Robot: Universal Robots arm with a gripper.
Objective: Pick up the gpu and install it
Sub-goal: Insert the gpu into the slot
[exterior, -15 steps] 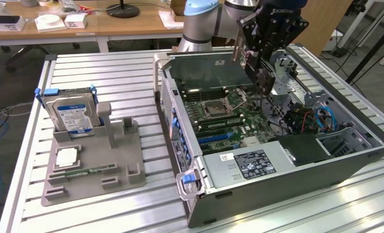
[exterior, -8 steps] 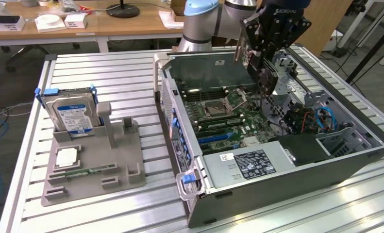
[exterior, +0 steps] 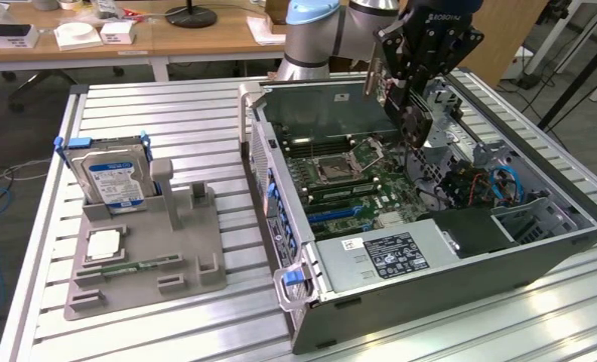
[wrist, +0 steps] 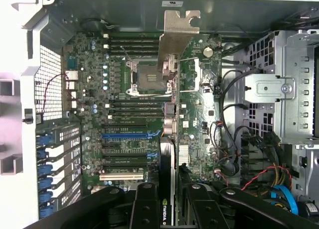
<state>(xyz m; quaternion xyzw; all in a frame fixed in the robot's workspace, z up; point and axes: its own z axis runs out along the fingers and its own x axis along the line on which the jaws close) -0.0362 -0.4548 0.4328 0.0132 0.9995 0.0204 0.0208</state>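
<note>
The table point(exterior: 157, 105) has a top of pale metal slats. Two things lie directly on it. A grey holder tray point(exterior: 142, 256) lies flat, toward the exterior view's left. The open computer case point(exterior: 429, 226) lies on its side just beside the tray, on the exterior view's right of it, with a narrow strip of bare slats between them. The case reaches farther back on the table than the tray does.
</note>
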